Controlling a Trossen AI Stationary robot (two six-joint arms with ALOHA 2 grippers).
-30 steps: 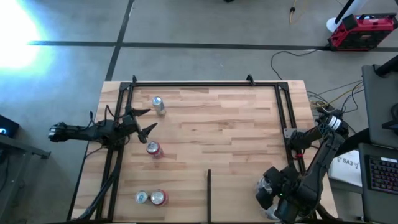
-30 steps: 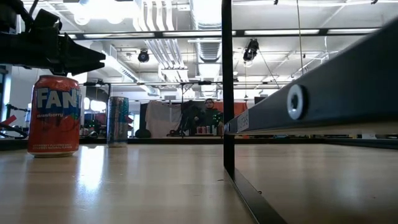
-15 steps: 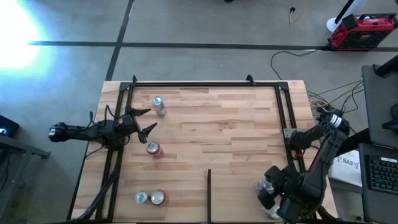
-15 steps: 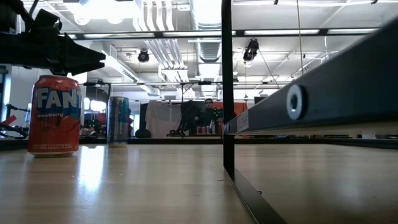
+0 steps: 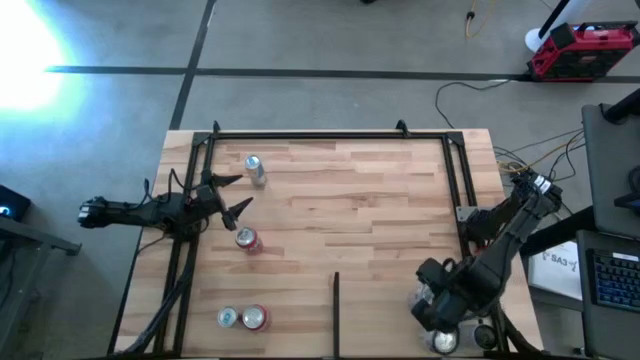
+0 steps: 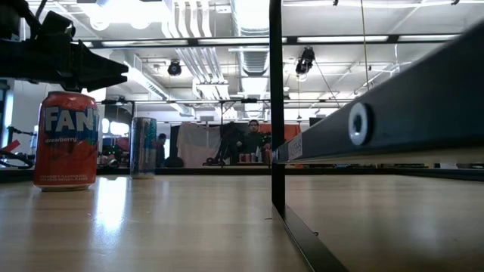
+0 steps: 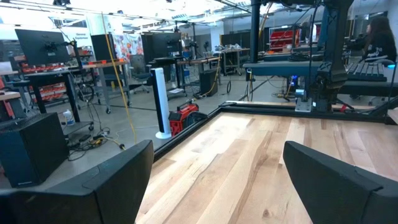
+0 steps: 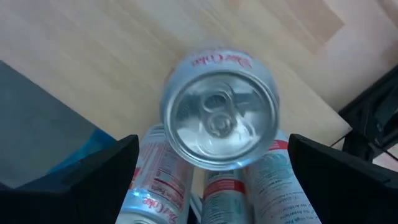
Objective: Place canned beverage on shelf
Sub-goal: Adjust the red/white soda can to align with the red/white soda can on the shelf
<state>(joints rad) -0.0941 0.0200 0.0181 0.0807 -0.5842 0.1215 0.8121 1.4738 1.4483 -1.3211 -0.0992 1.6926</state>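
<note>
**Cans on a butcher-block shelf in an open workshop**

The shelf (image 5: 350, 210) is a broad board of pale, jointed wood strips with a smooth, faintly glossy top, bordered by a black metal tube frame (image 5: 320, 134). A short thin dark divider strip (image 5: 336, 312) stands up from its near edge. Around it lies a grey concrete floor (image 5: 330, 40) crossed by dark lines, with a red case (image 5: 583, 50) and loose cables off to one side. The low view looks across the wood into a hall of ceiling pipes, strip lights and cluttered benches.

Four cans stand upright on the board: a slim silver-blue can (image 5: 255, 169) toward the far left, a red Fanta can (image 5: 246, 240) nearer the middle, and a silver-topped can (image 5: 228, 318) just beside a red can (image 5: 255, 318) at the near left edge.

The left gripper (image 5: 232, 195) hovers between the slim can and the Fanta can, its fingers spread apart and holding nothing.

The right gripper (image 5: 432, 312) hangs at the near right corner, fingers wide apart, straddling a silver Diet Coke can (image 8: 219, 114) seen from above, its round aluminium lid and pull tab shining. More such cans (image 8: 261, 186) lie packed below it.
</note>
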